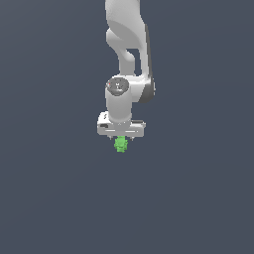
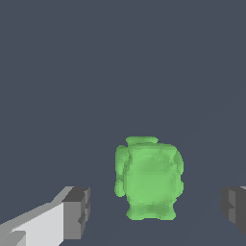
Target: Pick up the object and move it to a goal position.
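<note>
Object-handling is shown under the white arm [image 1: 127, 49], below which the gripper [image 1: 121, 137] is spread wide; the green object [image 1: 121, 144] is seen between its fingers [image 2: 77, 211], touched by neither.

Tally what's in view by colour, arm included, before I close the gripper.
Green: 1, the object, sitting between the open fingers with a gap on each side
White and grey: 1, the arm with its gripper
Total: 2
</note>
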Controlling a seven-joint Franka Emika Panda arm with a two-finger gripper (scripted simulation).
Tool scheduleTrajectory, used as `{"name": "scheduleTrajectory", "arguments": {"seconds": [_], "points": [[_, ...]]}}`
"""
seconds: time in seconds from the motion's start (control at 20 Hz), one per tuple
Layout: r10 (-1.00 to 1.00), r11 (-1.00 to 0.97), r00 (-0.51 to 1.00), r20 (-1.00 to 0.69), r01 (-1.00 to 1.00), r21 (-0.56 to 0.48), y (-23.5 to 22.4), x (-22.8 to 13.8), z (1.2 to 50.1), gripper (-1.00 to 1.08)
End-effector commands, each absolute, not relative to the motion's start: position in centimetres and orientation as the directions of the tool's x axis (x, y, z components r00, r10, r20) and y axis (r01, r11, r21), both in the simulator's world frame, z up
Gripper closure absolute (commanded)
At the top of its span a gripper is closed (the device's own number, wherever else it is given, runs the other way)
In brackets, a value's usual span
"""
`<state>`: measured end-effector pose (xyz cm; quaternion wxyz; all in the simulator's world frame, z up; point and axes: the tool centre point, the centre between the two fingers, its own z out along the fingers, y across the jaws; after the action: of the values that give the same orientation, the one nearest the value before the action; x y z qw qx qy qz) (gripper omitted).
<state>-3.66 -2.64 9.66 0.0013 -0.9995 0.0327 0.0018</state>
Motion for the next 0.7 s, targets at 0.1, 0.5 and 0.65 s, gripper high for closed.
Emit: {"name": "scheduleTrajectory", "arguments": {"seconds": [0.1, 0.5, 0.65], "points": [[-0.075, -0.997, 0.997, 0.000, -0.075, 0.000, -3.0, -4.0, 9.0, -0.92], [-0.074, -0.997, 0.997, -0.001, -0.074, 0.000, -3.0, -4.0, 7.9, -0.92], [-0.074, -0.997, 0.997, -0.001, -0.074, 0.000, -3.0, -4.1, 6.4, -0.92]]}}
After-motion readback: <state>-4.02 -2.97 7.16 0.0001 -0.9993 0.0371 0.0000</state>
